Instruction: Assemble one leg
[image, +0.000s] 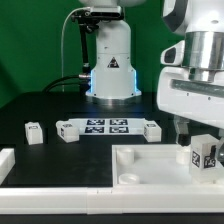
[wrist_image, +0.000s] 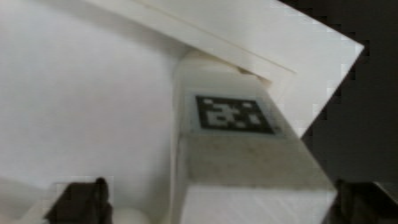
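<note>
A leg (image: 206, 153), a small white block with a black-and-white tag, stands upright at the near right corner of the large white plate (image: 150, 165). My gripper (image: 202, 136) hangs right over it, its dark fingers coming down on either side of the leg's top. In the wrist view the leg (wrist_image: 237, 140) fills the space between the two fingertips (wrist_image: 77, 201), with a visible gap on one side. The gripper (wrist_image: 224, 202) is open and straddles the leg. The plate's white floor (wrist_image: 80, 100) lies beside the leg.
The marker board (image: 105, 127) lies mid-table. More legs lie next to it: one at the exterior view's left (image: 35, 131), one at each end of the board (image: 68, 130) (image: 152, 130). A white part (image: 6, 162) sits at the left edge. The robot base (image: 110, 65) stands behind.
</note>
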